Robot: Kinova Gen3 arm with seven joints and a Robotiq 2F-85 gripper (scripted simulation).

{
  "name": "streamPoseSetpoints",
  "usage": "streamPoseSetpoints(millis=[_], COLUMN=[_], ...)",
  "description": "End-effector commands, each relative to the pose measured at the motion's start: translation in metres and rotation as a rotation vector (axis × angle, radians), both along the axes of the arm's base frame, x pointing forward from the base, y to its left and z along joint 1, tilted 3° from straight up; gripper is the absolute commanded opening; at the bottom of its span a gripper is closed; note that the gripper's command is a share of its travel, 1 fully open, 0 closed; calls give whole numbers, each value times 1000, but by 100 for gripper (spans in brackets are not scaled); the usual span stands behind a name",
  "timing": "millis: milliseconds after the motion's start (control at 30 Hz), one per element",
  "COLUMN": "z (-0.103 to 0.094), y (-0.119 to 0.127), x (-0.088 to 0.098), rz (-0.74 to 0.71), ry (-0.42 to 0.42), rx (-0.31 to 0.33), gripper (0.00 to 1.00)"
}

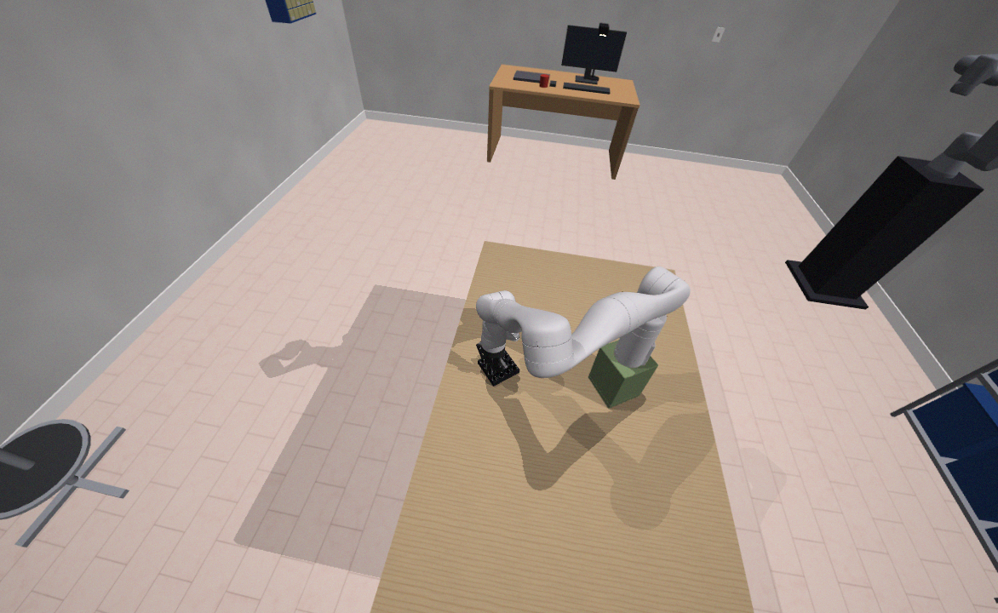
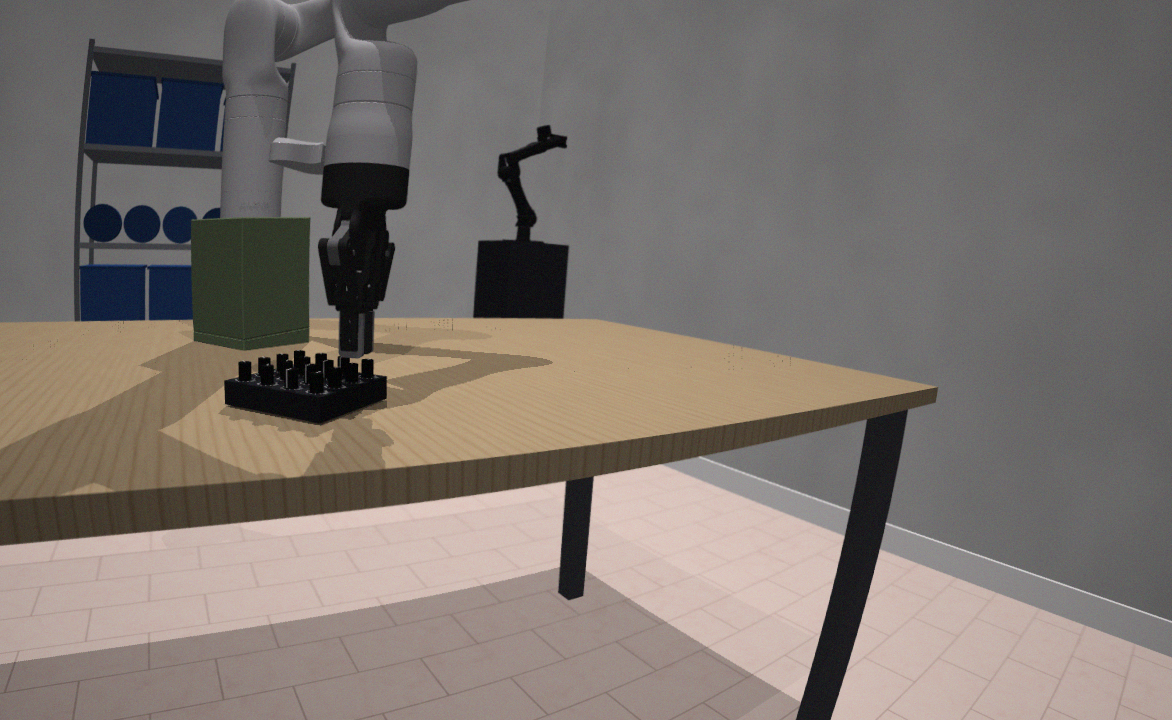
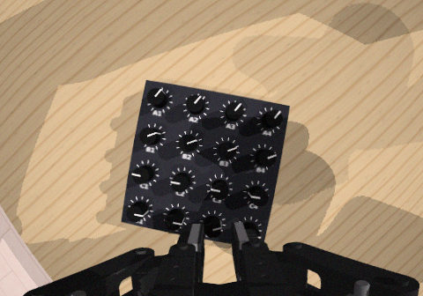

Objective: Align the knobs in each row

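Observation:
The black knob box (image 1: pixel 498 374) (image 2: pixel 304 395) (image 3: pixel 206 158) stands flat on the wooden table (image 1: pixel 564 495) (image 2: pixel 662 376), near its left edge in the top view. It carries four rows of four black knobs with white lines. In the wrist view the printed names sit below the knobs, so the row nearest my gripper is the front row. My gripper (image 2: pixel 355 347) (image 3: pixel 218 237) points straight down just above that row. Its fingers stand a narrow gap apart on either side of the third knob from the left (image 3: pixel 214 225), slightly above it, holding nothing.
The green block (image 1: pixel 622 379) (image 2: pixel 250 282) under the arm's base stands on the table behind the knob box. The table's left edge is close to the box in the top view.

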State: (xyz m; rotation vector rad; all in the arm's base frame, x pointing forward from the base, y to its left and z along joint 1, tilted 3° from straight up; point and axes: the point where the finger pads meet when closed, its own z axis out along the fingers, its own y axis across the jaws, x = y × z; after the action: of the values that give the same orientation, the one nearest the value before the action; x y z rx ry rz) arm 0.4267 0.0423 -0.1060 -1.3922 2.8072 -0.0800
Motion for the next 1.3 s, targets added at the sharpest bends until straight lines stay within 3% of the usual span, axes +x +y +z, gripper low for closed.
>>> streamPoseSetpoints(millis=[0, 1267], z=[0, 0], y=[-1, -6], x=[3, 4], rz=[8, 8], ry=[-6, -6], rx=[-3, -3], gripper=[19, 19])
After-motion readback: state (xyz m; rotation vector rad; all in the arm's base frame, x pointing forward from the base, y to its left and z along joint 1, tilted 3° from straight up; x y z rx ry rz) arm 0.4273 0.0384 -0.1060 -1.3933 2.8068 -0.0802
